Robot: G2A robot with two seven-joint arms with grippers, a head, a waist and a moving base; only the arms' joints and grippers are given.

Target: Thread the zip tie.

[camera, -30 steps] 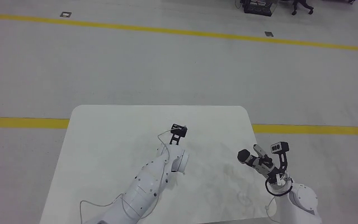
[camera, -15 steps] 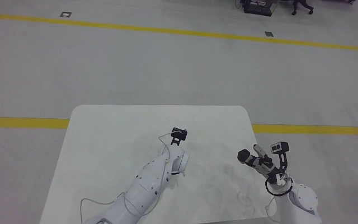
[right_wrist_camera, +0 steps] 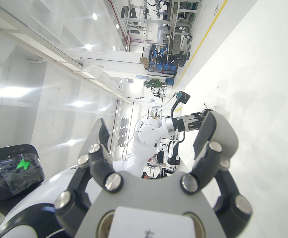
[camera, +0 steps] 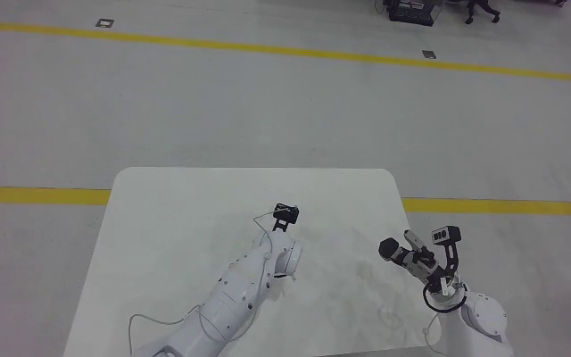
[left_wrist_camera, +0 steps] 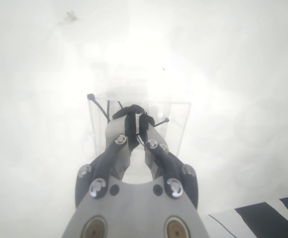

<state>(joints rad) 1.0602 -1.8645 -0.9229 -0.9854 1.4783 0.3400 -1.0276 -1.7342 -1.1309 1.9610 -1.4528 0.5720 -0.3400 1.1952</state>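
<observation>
A clear plastic box (left_wrist_camera: 180,126) on the white table (camera: 178,232) holds black zip ties. One zip tie (left_wrist_camera: 162,122) has its head beside my left gripper's fingers; another zip tie (left_wrist_camera: 97,106) leans in the box's corner. My left gripper (left_wrist_camera: 136,115) is down inside the box, its fingers nearly together with a thin black strap running between them. In the top view, the left arm (camera: 268,268) stretches over the table's middle. My right gripper (right_wrist_camera: 156,119) is held above the table's right side, open with nothing between its fingers, also seen as the right gripper (camera: 390,248) from above.
Around the box the table is bare white surface with faint smudges (left_wrist_camera: 69,18). The table's right edge (camera: 406,232) lies close to the right arm. Yellow floor lines (camera: 268,49) run beyond the table.
The left arm's wrist has shifted slightly back toward the robot. The right arm has stayed still.
</observation>
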